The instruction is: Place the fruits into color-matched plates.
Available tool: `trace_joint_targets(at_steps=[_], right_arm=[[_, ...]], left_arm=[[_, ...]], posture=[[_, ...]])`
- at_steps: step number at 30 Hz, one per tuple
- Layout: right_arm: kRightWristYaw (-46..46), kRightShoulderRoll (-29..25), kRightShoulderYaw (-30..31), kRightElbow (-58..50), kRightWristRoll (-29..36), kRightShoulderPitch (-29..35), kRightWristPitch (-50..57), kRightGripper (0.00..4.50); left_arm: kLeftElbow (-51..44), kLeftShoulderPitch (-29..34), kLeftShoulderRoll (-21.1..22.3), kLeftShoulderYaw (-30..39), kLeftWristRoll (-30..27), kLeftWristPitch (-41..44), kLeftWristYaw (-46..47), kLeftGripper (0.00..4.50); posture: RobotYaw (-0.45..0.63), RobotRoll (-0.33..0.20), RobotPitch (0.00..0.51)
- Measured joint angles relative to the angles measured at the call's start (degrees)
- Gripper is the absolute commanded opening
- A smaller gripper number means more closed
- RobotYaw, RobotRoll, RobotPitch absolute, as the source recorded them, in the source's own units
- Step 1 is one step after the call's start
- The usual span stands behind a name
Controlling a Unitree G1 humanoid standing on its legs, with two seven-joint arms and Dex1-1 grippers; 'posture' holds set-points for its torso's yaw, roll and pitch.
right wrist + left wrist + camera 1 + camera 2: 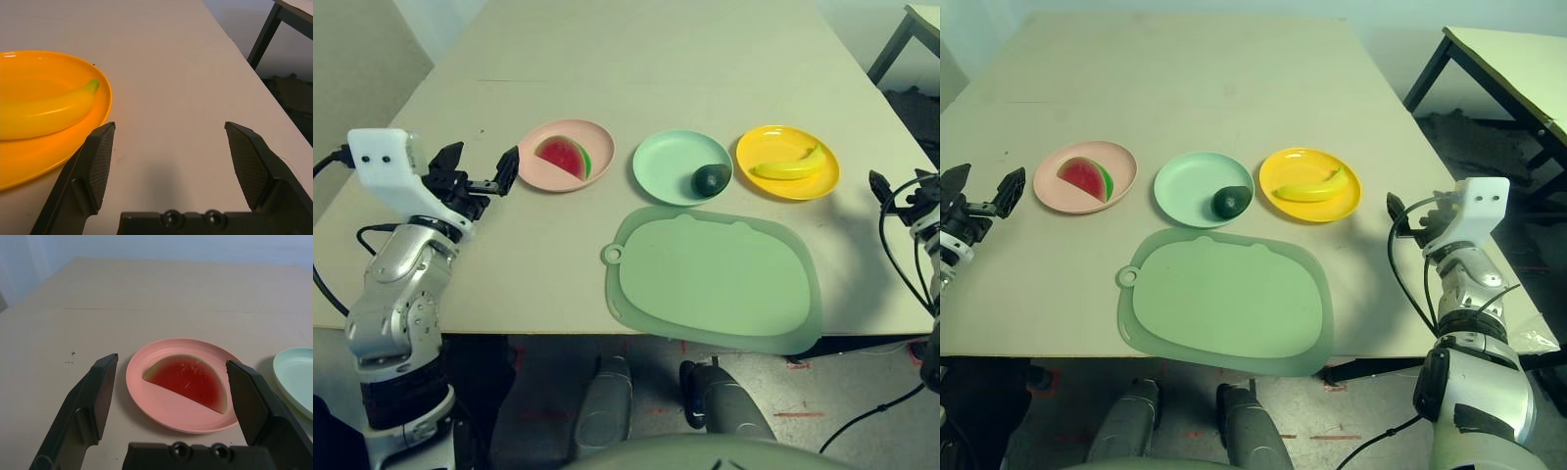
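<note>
large rounded-rectangle green cutting mat lying nearest, bare. left gripper hovering beside pale pink round plate, jaws spread wide, gripping nothing; right gripper likewise gaping by bright yellow round plate. beyond mat: red watermelon wedge sitting on pink, small dark green avocado on mint green round plate, long yellow banana on yellow.

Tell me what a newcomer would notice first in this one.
Three plates in a row, each holding its matching fruit: watermelon wedge in the pink plate on the left, avocado in the mint green plate, banana in the yellow plate. A large green mat lies bare nearer the robot.
</note>
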Motion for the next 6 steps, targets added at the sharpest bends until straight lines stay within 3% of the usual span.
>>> trace_joint_targets(at_steps=[6], right_arm=[[0.2, 0.0, 0.0, 0.0, 0.0, 0.0, 0.0, 4.5]], left_arm=[[0.0, 0.4, 0.0, 0.0, 0.0, 0.0, -0.1, 4.48]], posture=[[0.09, 0.0, 0.184]])
